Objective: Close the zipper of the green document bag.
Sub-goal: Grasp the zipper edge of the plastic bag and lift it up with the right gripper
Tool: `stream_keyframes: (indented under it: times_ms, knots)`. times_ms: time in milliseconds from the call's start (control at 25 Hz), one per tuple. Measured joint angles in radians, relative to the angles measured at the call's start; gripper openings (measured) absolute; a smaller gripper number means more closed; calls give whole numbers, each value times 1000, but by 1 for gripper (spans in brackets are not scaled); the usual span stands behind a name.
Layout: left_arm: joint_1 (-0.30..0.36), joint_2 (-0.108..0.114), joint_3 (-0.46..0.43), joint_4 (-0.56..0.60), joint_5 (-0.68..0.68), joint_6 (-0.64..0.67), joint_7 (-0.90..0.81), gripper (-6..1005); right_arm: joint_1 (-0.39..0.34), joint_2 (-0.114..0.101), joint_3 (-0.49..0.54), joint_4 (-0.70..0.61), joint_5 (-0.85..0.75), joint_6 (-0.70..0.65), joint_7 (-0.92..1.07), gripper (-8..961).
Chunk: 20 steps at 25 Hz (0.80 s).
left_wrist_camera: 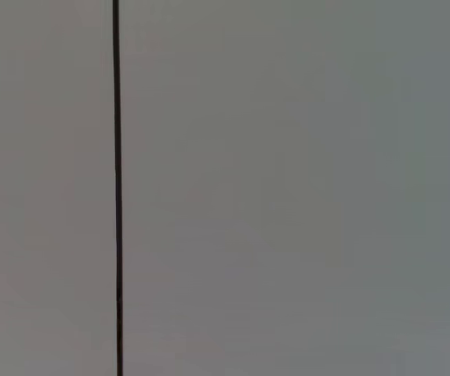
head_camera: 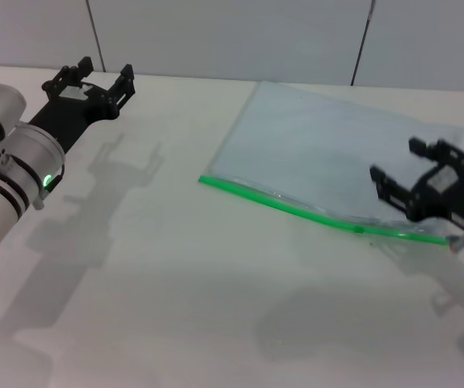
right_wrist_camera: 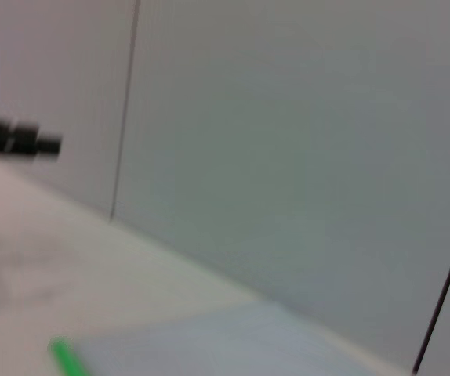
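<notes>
One flat bag (head_camera: 329,153), pale blue-grey and see-through, lies on a white surface (head_camera: 175,267), toward the right side of the head view. Its near long edge carries the zipper (head_camera: 297,209), a thin bright green strip running from the bag's left corner across to the right, where it sags slightly. A small green bump sits on the strip toward its right end; whether that is the slider cannot be told.

The right tool (head_camera: 406,168) is black and hovers over the bag's right end, just behind the zipper's right tip. Its arm comes in from the right edge of the view, low and nearly level, with the tool pointing left and away from the robot. Its two fingers stand apart with a clear gap between them and nothing held; whether they touch the bag cannot be told.

The left tool (head_camera: 101,74) is well apart from the bag, at the far left of the surface. Its arm reaches forward and away from the robot, white and silver segments leading to a black wrist with a small green light. Its fingers are spread wide and hold nothing.

Grey wall panels (head_camera: 232,36) with dark seams stand behind the surface. The left wrist view shows only such a panel and one seam.
</notes>
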Motion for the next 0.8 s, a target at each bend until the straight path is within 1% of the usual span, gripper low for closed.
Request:
stream_keyframes:
  times_ms: [40,80,120,200,280,360,480,600,680,800]
  knots:
    - [1,0,0,0,0,0,0,705,-3,-8,0,-7,-9,-26,-1,617]
    - [2,1,0,0,0,0,0,705,-6,-20,-1,-27,-27,-81,-6,614]
    - [2,1,0,0,0,0,0,705,-6,-20,-1,-27,-27,-81,-6,611]
    - [2,1,0,0,0,1,0,705,-8,-32,2,-53,-46,-143,-15,606]
    - [4,2,0,0,0,3,0,705,-8,-35,5,-72,-56,-186,-32,601]
    - [8,2,0,0,0,7,0,704,-12,-33,10,-90,-58,-223,-73,597]
    - [9,2,0,0,-1,10,0,704,-33,-22,31,-117,-58,-258,-145,592]
    - [10,3,-2,0,-1,10,0,704,-73,-7,78,-154,-58,-304,-238,588]
    - [11,3,-3,0,-2,11,0,704,-109,13,127,-177,-59,-357,-323,585]
    - [13,3,-5,0,-2,12,0,704,-177,61,212,-206,-59,-428,-480,586]
